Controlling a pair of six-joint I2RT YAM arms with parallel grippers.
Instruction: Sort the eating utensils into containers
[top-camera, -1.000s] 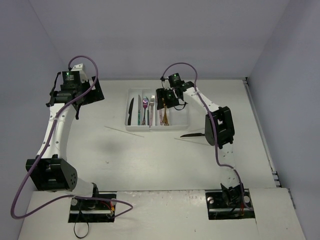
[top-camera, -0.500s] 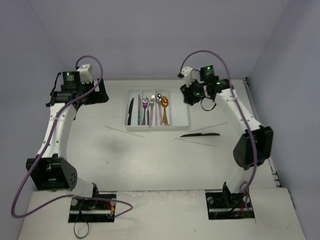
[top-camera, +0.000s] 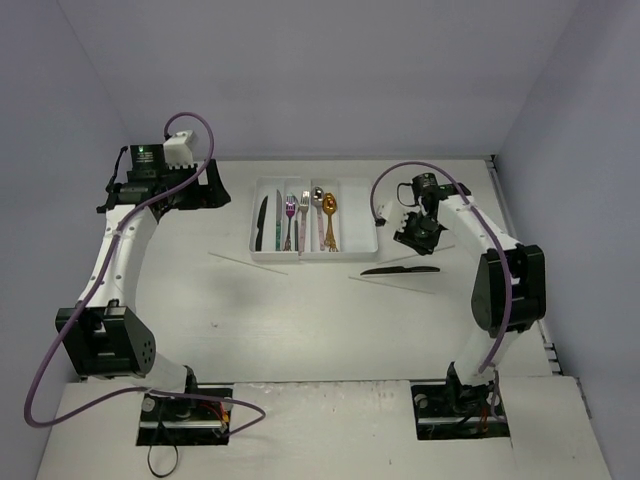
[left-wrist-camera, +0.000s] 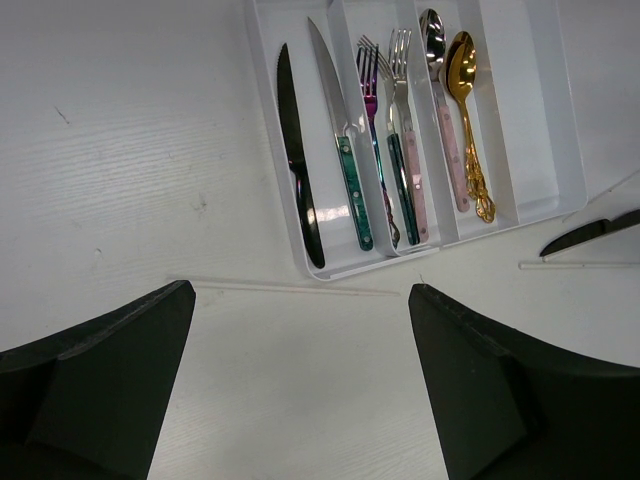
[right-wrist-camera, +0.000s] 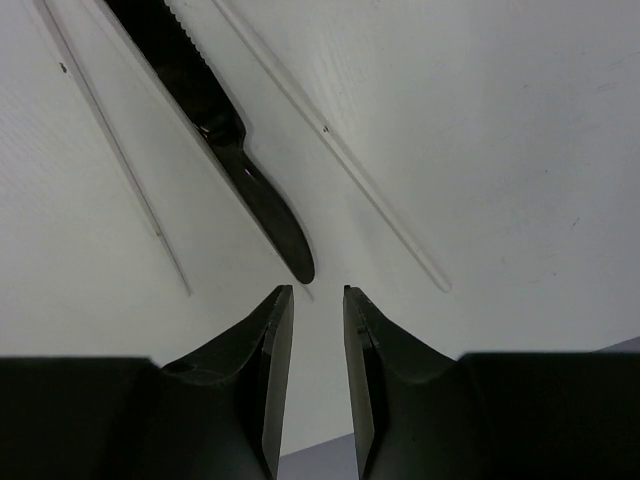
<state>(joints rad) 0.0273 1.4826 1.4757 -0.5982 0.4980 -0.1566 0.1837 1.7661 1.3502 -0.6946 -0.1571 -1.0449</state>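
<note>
Your right gripper (right-wrist-camera: 318, 292): jaws a sliver apart, empty, lower centre, tips just under black knife (right-wrist-camera: 215, 130) end | left gripper (left-wrist-camera: 300, 290): spread wide, empty, facing tray (left-wrist-camera: 522, 100) upper right.

High rear overview, 2 close downward wrist views, left shares tray (top-camera: 366, 216)

- Left arm (top-camera: 112, 255) rises along the left side and bends inward at the top; left claw (left-wrist-camera: 300, 385) faces right, jaws spread wide, nothing between them
- Right arm (top-camera: 508, 285) folds at a raised elbow; right claw (right-wrist-camera: 318, 292) points downward, jaws a narrow slit apart, gripping nothing
</note>
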